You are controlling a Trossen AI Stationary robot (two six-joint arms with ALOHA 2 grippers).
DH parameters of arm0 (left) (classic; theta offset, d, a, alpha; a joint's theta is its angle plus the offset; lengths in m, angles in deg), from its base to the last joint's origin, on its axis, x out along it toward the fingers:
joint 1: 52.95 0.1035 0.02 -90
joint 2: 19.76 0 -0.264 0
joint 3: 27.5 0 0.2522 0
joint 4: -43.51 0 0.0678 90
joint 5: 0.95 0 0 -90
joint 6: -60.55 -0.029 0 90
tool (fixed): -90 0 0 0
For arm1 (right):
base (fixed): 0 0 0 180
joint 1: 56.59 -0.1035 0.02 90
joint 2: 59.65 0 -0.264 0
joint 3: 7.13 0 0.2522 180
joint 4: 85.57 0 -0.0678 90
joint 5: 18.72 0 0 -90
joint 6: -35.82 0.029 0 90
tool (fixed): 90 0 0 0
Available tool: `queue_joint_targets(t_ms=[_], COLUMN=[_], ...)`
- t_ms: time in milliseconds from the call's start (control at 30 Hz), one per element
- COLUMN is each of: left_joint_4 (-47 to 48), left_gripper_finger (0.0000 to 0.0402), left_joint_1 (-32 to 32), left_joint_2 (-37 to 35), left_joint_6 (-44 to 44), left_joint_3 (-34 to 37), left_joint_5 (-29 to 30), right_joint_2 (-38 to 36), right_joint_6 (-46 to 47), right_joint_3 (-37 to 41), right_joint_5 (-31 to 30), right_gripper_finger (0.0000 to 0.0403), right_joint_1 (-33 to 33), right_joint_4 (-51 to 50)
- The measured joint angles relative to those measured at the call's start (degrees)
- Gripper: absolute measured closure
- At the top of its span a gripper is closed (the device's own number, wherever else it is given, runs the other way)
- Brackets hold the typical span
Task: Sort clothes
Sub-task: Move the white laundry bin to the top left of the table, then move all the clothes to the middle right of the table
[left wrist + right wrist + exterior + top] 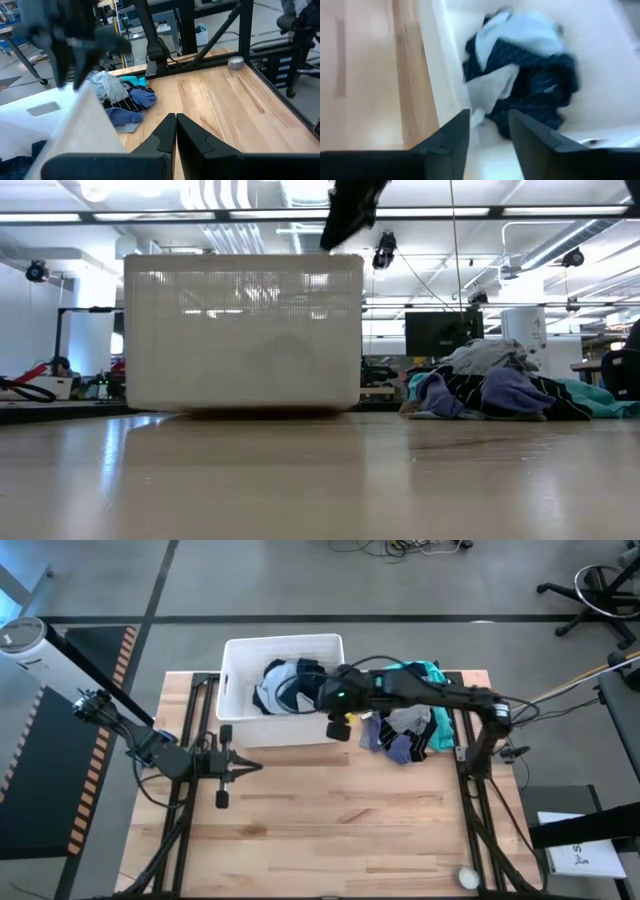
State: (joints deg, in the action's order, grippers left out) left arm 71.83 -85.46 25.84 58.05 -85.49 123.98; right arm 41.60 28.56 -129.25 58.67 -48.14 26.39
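Observation:
A white plastic bin (236, 670) stands at the table's far middle. A dark navy garment with pale parts (285, 685) lies in it and also shows in the right wrist view (530, 80). A pile of clothes (410, 725), teal, grey, lavender and black striped, lies on the table right of the bin and also shows in the low view (500, 390). My right gripper (338, 726) hangs open and empty above the bin's near right corner; its fingers show in the right wrist view (489, 137). My left gripper (225, 768) waits shut and empty near the bin's near left corner.
A small roll of tape (467, 878) lies at the table's near right corner. Bare wooden table top (330, 830) spreads in front of the bin and the pile. Black frame rails (475, 810) run along the table's left and right sides.

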Motion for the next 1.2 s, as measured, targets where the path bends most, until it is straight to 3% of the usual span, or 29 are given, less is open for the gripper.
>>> queue_joint_targets(t_ms=[200, 500, 600, 767, 867, 1033, 1200], left_joint_4=[-0.2, -6.2, -12.2, -17.9, -20.2, -23.1, -23.7], left_gripper_finger=[0.0402, 0.0402, 0.0402, 0.0402, 0.0402, 0.0402, 0.0402], left_joint_1=[0.0, 0.0, 0.0, 0.0, 0.0, 0.0, 0.0], left_joint_2=[1.8, 11.0, 16.3, 21.6, 22.7, 22.5, 22.0], left_joint_6=[-0.1, -0.6, -3.1, -5.5, -5.8, -6.6, -7.1], left_joint_3=[0.0, 0.0, 0.0, 0.0, 0.0, 0.0, 0.0], left_joint_5=[0.0, -3.3, -4.7, -4.5, -4.5, -4.6, -4.6], right_joint_2=[-3.7, -12.3, -17.9, -27.6, -31.8, -35.1, -33.8], right_joint_6=[1.7, 9.1, 14.4, 24.2, 28.0, 28.9, 23.6], right_joint_3=[-0.1, 3.4, 10.8, 30.1, 41.9, 56.3, 63.3], right_joint_5=[0.6, -5.9, -6.2, -15.4, -17.9, -17.1, -15.0], right_gripper_finger=[0.0220, 0.0237, 0.0244, 0.0244, 0.0253, 0.0320, 0.0395], right_joint_1=[-0.3, -2.3, -3.1, -3.0, -0.4, 8.9, 19.6], right_joint_4=[-1.3, -16.1, -15.5, -12.2, -6.9, 5.6, 18.2])
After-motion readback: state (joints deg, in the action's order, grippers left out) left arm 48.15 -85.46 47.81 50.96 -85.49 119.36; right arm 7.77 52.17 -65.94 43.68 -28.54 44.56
